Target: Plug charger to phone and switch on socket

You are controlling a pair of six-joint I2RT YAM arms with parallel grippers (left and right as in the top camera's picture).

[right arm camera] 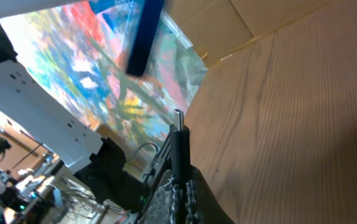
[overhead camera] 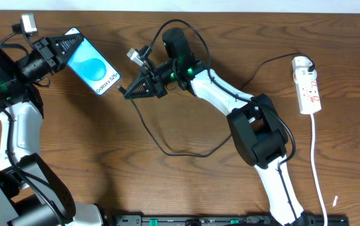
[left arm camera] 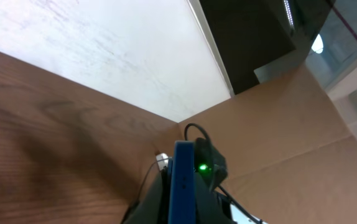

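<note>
Table (overhead camera: 167, 188) matt wood grain; phone (overhead camera: 93, 66) glossy screen; socket (overhead camera: 308, 88) smooth white plastic; charger (right arm camera: 178, 146) black plug, metal tip.

One phone (overhead camera: 93, 68), one charger (right arm camera: 178, 148) (black cable), one socket (overhead camera: 309, 91).

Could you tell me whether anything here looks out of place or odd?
Nothing looks damaged or spilled. The phone is held tilted off the table in the left hand, one end toward the charger tip gripped in the right hand. Its slack lies in a loose loop on the table.
</note>
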